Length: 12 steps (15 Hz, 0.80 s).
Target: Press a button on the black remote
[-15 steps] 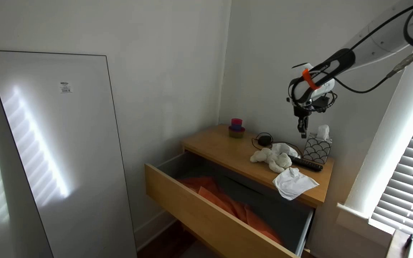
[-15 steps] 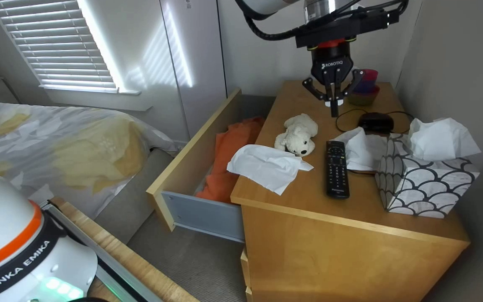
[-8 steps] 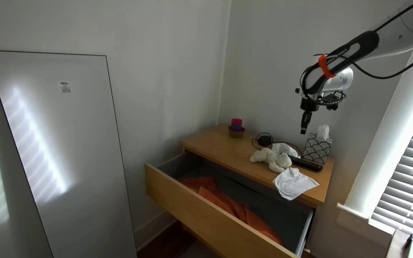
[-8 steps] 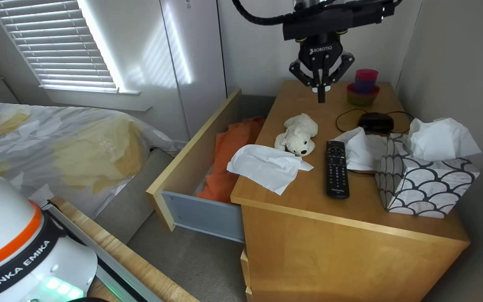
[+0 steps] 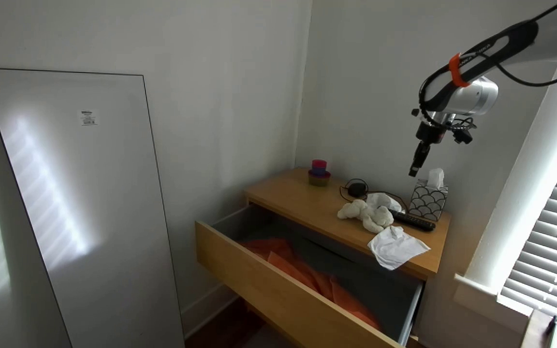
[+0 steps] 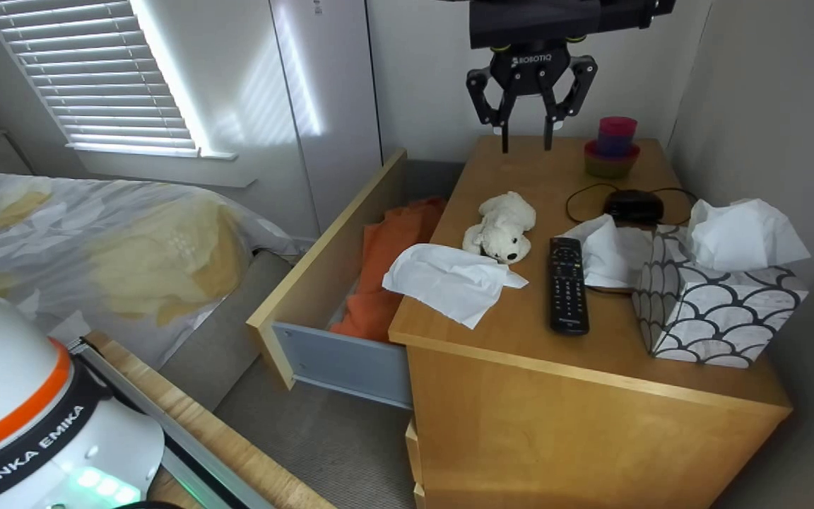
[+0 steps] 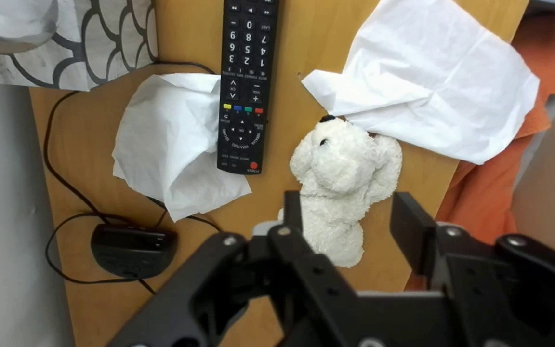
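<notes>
The ROBOTIQ gripper [image 6: 527, 144] has jaws partly spread, holding nothing; at their eleven o'clock in the wrist view, the black TV remote [image 7: 244, 87] reads POWER, VIERA TOOLS.

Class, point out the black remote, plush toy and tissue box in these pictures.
Black remote [image 7: 244, 88], wrist view: button face, between CH and VOL keys.
Plush toy [image 7: 336, 203], wrist view: body, next to the head.
Tissue box [image 6: 721, 319], an exterior view: patterned side.
</notes>
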Tool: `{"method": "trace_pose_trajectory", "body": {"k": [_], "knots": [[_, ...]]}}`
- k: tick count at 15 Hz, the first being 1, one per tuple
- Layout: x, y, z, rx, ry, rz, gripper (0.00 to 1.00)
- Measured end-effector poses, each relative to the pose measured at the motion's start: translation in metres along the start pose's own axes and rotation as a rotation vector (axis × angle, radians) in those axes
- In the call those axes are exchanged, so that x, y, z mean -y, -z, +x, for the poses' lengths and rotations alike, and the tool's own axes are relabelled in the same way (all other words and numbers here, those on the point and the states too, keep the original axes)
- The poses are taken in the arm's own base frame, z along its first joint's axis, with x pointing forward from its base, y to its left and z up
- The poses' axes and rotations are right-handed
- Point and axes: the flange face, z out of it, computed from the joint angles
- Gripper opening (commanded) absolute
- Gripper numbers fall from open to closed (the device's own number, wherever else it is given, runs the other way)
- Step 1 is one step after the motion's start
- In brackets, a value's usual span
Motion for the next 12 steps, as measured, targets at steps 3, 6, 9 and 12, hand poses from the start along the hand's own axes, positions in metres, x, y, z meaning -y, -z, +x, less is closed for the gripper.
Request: {"method": "trace_pose_trajectory", "body": {"k": [3, 6, 9, 12], "knots": [[-0.006, 0.009, -0.016, -0.025, 0.040, -0.001, 0.81], [-0.010, 0.010, -0.023, -0.024, 0.060, -0.003, 0.93], [-0.009, 0.010, -0.022, -0.024, 0.062, -0.002, 0.93], [-0.009, 0.010, -0.022, -0.024, 0.063, -0.002, 0.93]]}}
